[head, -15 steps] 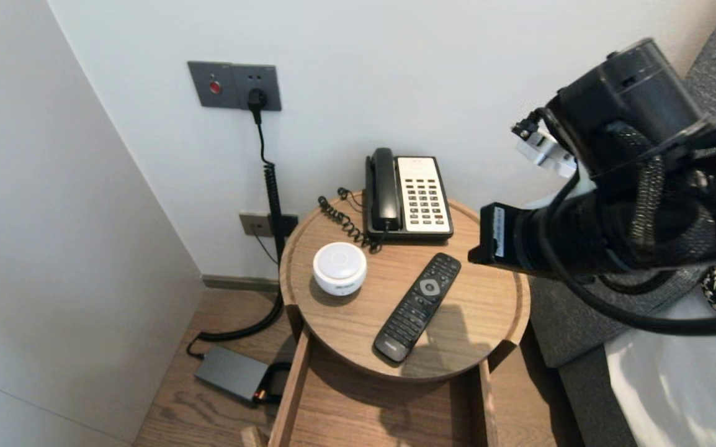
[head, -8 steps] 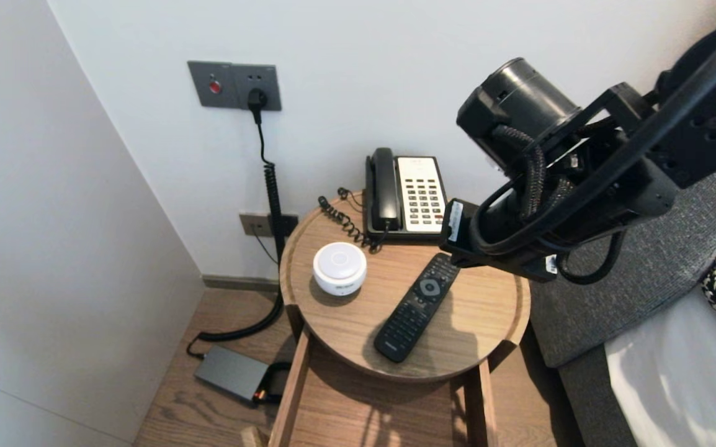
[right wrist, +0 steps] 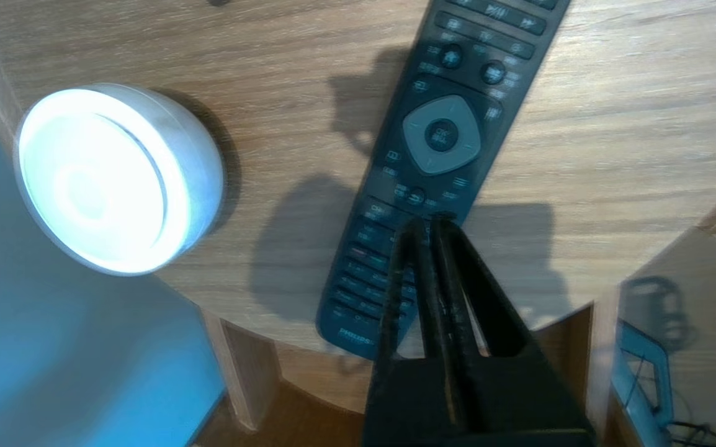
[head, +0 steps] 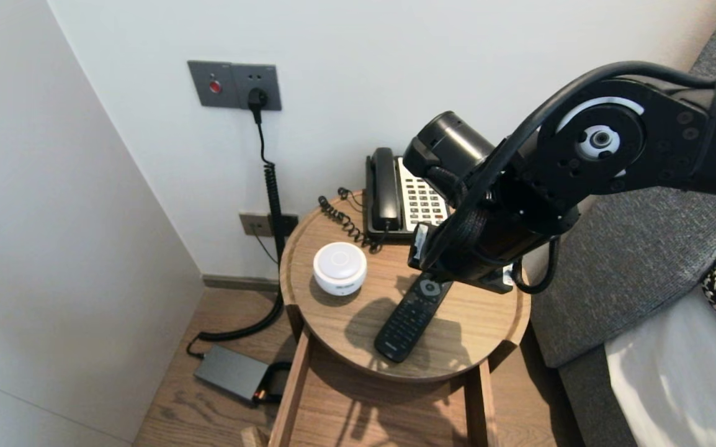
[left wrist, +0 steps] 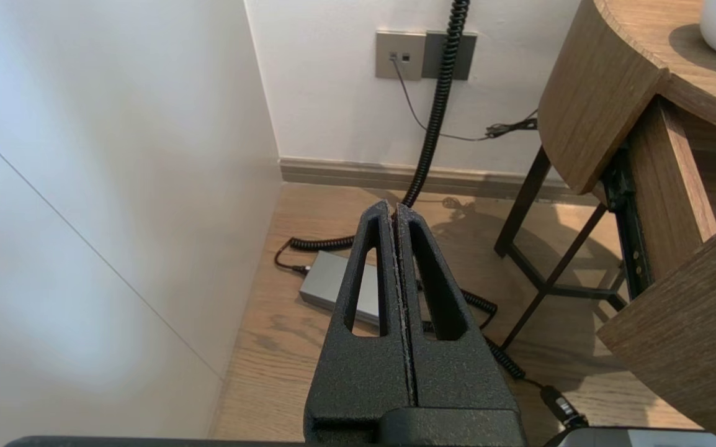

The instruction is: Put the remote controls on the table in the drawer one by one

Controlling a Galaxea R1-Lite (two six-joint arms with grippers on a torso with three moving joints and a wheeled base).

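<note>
A black remote (head: 404,326) lies slantwise on the round wooden bedside table (head: 482,316). My right arm (head: 488,236) reaches in from the right and hangs over the remote's upper half, hiding it in the head view. In the right wrist view my right gripper (right wrist: 429,218) points down at the remote (right wrist: 438,133), its tips above the buttons just below the grey round pad, fingers all but together with nothing between them. It is not touching the remote. My left gripper (left wrist: 393,208) is parked low beside the table, shut and empty, above the floor.
A white round device (head: 340,267) sits on the table's left, a desk phone (head: 389,192) with a coiled cord at the back. A drawer (head: 383,410) stands pulled out under the tabletop. A grey power brick (head: 232,372) and cables lie on the floor; a bed is at the right.
My right arm has swung in from the right and come down over the table, ending above the remote. Its shadow now falls across the tabletop. The left arm has kept still.
</note>
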